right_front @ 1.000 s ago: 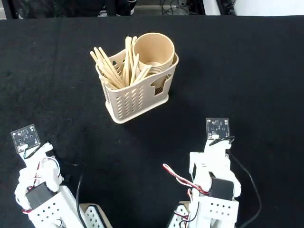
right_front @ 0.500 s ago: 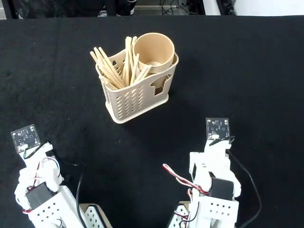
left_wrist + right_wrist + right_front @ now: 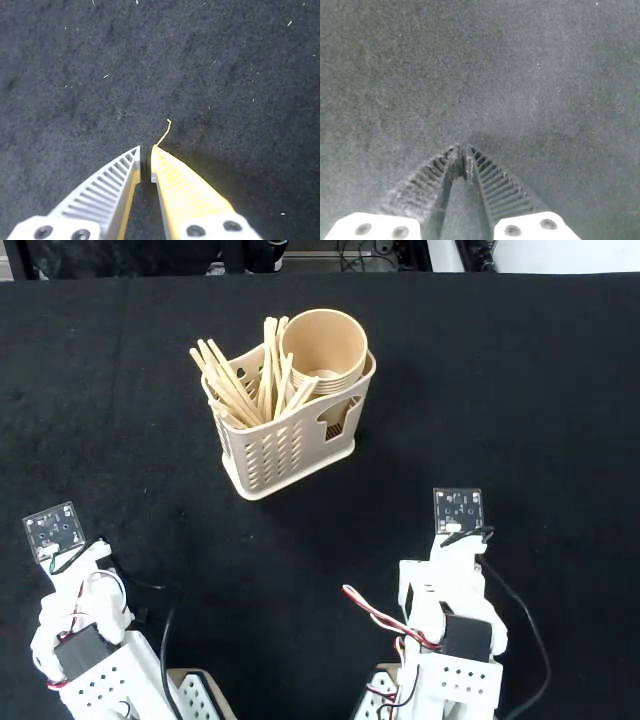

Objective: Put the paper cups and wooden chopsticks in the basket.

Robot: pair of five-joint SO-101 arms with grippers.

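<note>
Now, both task items sit inside the basket [image 3: 287, 445], which stands upright toward the far half of the black-clothed surface [image 3: 520, 390].

- Paper cups [image 3: 325, 345]: a nested stack, mouth up, in the basket's right-hand end as seen from above, rim well above the basket wall.
- Wooden chopsticks [image 3: 240, 382]: a loose bundle standing on end in the other part, fanned out, several leaning against the cup stack. I cannot tell whether a divider separates the two.

Left hand [image 3: 145, 148]: closed on nothing, tips meeting just above bare cloth. A stray yellow thread [image 3: 165, 131] curls off its yellow fingertip.
Right hand [image 3: 462, 148]: also closed and holding nothing, tips together over cloth.
Two arms [image 3: 450, 610] are folded at the near edge, well apart from the basket.

Handling, my judgement: the cups are light and thin-walled and would crush under a firm pinch, so take them by the rim, gently. The chopsticks are light, stiff and smooth, apt to roll or slip, so take them mid-length, several at once. The basket is perforated plastic, probably light enough to tip when nudged.

Obstruction: the fanned chopstick ends crowd the cup stack, so a hand going for either would brush the other. The task reads as complete.
</note>
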